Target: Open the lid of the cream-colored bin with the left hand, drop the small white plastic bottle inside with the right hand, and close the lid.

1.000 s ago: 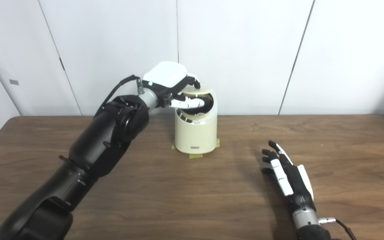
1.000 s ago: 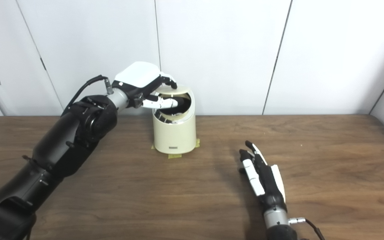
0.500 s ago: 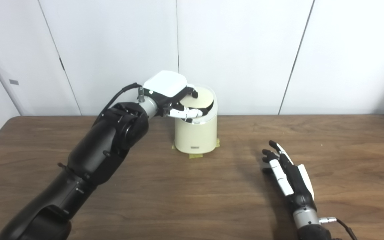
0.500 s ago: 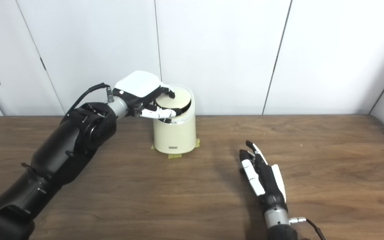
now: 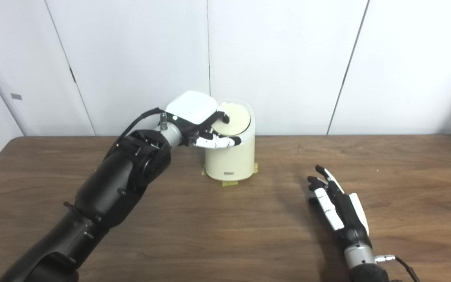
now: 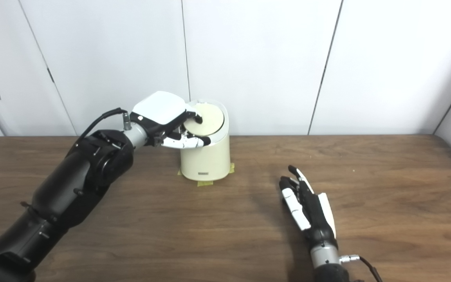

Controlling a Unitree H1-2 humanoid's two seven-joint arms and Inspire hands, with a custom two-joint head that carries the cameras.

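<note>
We are resting our left hand [image 5: 196, 117] on the lid [image 5: 234, 117] of the cream bin [image 5: 231, 156], fingers [image 5: 219, 143] curled at its near-left edge, lid lying down. Our right hand [image 5: 337, 203] is held empty above the worktop [image 5: 225, 227], fingers apart. No bottle showing.

Wooden table [image 5: 210, 219]: taped-down cream bin [image 5: 230, 158], right hand [image 5: 337, 207] hovering.

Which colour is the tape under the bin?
Yellowish tape, best seen in the left eye view.
</note>
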